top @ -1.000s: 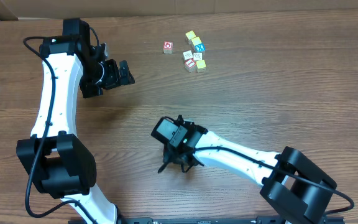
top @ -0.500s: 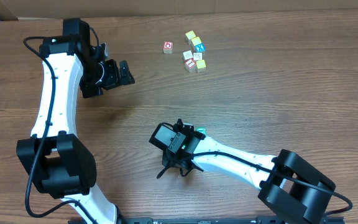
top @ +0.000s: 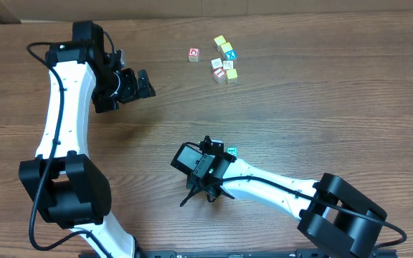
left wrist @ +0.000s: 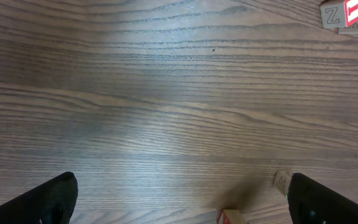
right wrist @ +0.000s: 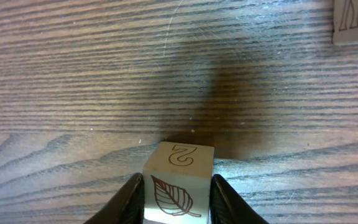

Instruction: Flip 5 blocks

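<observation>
The right end effector [right wrist: 178, 200] is clenched on a pale wooden cube with a brown leaf drawing and a 2 [right wrist: 179, 163], at the lower centre of the right wrist view, above the brown wood-grain desk [top: 321, 107]. The left end effector [left wrist: 185, 199] is released, its fingers spread wide and grasping nothing. A cluster of lettered wooden cubes [top: 225, 63] lies at the upper centre of the overhead view, well apart from both.

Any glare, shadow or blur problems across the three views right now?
Overhead: even light, no glare, but the blocks are too small to read. Left wrist: a pale sheen washes across the table, and the fingertips are dark and soft in the bottom corners. Right wrist: a heavy shadow lies on the wood just beyond the leaf block, whose print is sharp.
</observation>
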`<act>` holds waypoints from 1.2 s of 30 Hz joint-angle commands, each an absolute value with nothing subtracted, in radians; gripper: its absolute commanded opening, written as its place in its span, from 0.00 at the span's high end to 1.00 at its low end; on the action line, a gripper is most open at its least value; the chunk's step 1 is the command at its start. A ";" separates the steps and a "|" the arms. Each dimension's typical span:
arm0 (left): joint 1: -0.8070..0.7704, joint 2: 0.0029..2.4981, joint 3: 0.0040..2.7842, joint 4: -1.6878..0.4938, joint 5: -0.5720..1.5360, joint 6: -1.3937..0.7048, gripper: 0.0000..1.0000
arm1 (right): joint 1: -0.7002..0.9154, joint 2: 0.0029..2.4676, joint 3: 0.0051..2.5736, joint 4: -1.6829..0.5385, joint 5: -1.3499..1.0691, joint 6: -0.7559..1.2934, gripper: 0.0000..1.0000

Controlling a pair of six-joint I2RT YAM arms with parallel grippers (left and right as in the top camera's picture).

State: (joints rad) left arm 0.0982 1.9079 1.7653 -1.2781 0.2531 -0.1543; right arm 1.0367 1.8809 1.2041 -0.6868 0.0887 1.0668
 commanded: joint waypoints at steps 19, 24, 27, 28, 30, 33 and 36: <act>0.098 1.908 1.792 -1.277 0.254 -0.165 0.00 | 0.766 1.831 1.404 -1.059 0.022 0.743 0.89; 0.098 1.908 1.792 -1.277 0.254 -0.165 0.00 | 0.690 1.792 1.404 -1.107 0.023 0.698 0.85; 0.098 1.908 1.792 -1.277 0.254 -0.165 0.00 | 0.659 1.787 1.404 -1.137 0.071 0.691 0.81; 0.098 1.907 1.792 -1.278 0.254 -0.165 0.00 | 0.649 1.788 1.401 -1.135 0.069 0.669 0.80; 0.098 1.907 1.792 -1.277 0.254 -0.165 0.00 | 0.636 1.788 1.391 -1.131 0.071 0.643 0.78; 0.098 1.908 1.792 -1.277 0.254 -0.165 0.00 | 0.625 1.788 1.372 -1.112 0.082 0.626 0.78; 0.098 1.908 1.792 -1.278 0.254 -0.165 0.00 | 0.625 1.788 1.332 -1.053 0.073 0.627 0.78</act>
State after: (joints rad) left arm 0.0982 1.9079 1.7653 -1.2781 0.2531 -0.1543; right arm 0.6270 1.8183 1.3701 -1.0817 0.0612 0.6537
